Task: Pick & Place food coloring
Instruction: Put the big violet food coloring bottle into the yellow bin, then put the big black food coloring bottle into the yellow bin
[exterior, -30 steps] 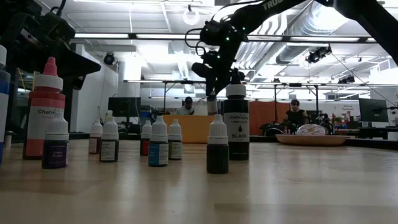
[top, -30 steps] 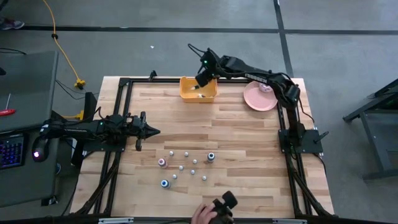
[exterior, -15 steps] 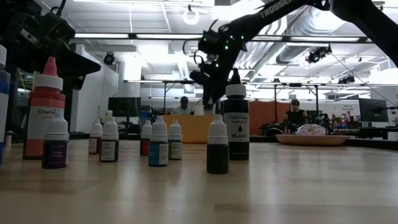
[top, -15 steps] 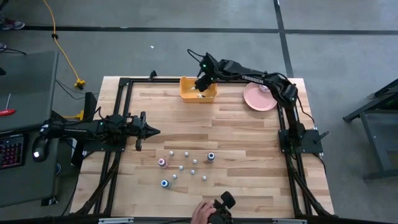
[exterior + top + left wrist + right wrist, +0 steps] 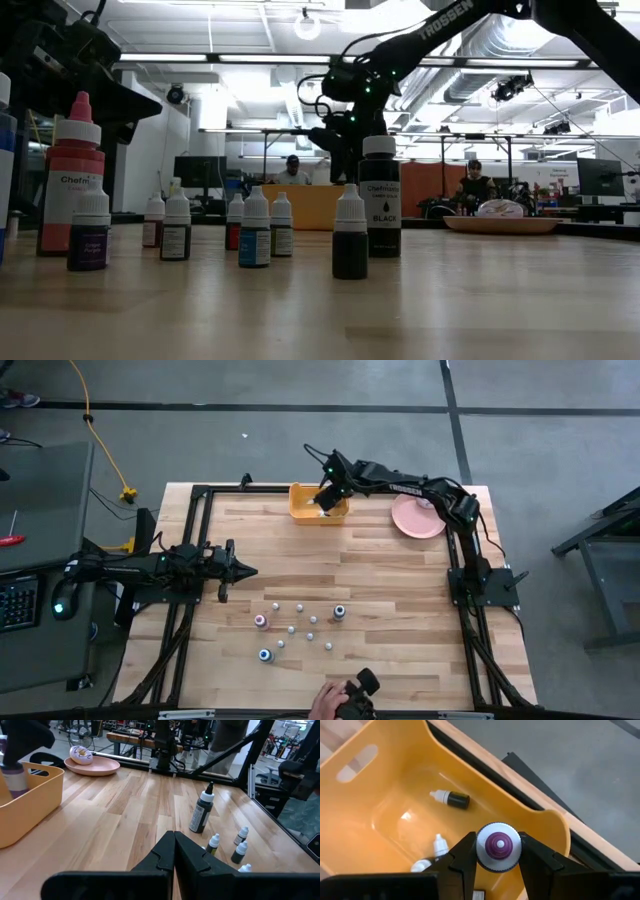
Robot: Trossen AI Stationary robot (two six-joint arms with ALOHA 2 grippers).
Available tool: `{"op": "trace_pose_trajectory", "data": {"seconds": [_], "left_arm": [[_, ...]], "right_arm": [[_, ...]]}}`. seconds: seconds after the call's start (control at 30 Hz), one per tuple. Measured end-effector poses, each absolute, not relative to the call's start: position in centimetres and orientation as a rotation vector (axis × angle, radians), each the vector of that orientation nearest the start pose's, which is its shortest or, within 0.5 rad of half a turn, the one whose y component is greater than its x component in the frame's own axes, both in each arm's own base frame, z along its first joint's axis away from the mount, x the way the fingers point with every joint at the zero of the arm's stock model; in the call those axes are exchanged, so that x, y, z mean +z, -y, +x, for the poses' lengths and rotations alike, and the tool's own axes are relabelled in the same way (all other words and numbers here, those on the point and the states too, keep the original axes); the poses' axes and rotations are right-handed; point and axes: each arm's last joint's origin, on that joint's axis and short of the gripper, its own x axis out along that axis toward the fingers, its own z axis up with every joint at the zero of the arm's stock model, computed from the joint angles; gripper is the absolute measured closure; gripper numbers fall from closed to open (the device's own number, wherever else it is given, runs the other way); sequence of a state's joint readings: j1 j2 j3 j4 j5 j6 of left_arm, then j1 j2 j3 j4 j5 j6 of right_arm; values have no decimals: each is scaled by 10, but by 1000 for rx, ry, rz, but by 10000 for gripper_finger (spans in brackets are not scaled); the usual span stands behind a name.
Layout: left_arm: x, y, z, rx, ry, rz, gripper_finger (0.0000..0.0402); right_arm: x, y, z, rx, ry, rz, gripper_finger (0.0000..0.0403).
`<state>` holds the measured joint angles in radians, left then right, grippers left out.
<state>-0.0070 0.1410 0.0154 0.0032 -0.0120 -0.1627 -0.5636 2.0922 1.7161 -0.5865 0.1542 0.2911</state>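
My right gripper point(image 5: 498, 851) is shut on a large food coloring bottle point(image 5: 498, 845) with a whitish cap and a purple tip. It holds it inside the yellow bin point(image 5: 318, 503) at the table's far edge, and the bottle also shows in the left wrist view point(image 5: 15, 777). At least four bottles lie on the bin's floor point(image 5: 451, 798). Several more bottles stand on their bases in the table's near middle point(image 5: 300, 625), among them a tall pink one point(image 5: 72, 175) and a tall black one point(image 5: 380, 195). My left gripper point(image 5: 245, 571) is shut and empty at the table's left. My right gripper pinches the bottle's body, just below the cap point(image 5: 481, 846), between its two fingers point(image 5: 462, 854), one on each side. The fingers come from above, pointing down. The bottle stands upright between them inside the bin; the bin wall hides its base, so I cannot tell whether it rests on the floor.
A pink plate point(image 5: 415, 515) with a donut sits at the far right, beside the bin. A person's hand with a dark object point(image 5: 345, 698) is at the table's near edge. Bare wood lies between the bin and the standing bottles.
My right gripper has gone down into the yellow bin with the bottle, still shut on it and with the bottle still upright.
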Motion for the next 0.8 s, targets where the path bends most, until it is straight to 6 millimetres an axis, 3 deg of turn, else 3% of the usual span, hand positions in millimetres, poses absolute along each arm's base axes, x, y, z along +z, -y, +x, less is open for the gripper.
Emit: {"op": "trace_pose_trajectory", "data": {"seconds": [0.1,0.33,0.6,0.8], "left_arm": [[158,0,105,15,-122,-161,401],[158,0,105,15,-122,-161,401],[158,0,105,14,-122,-161,401],[158,0,105,15,-122,-161,401]], "right_arm": [[219,248,383,-814,-862,448,288],[220,248,383,-822,-853,465,221],[221,248,384,-793,-851,454,210],[249,244,378,-790,-793,394,209]]}}
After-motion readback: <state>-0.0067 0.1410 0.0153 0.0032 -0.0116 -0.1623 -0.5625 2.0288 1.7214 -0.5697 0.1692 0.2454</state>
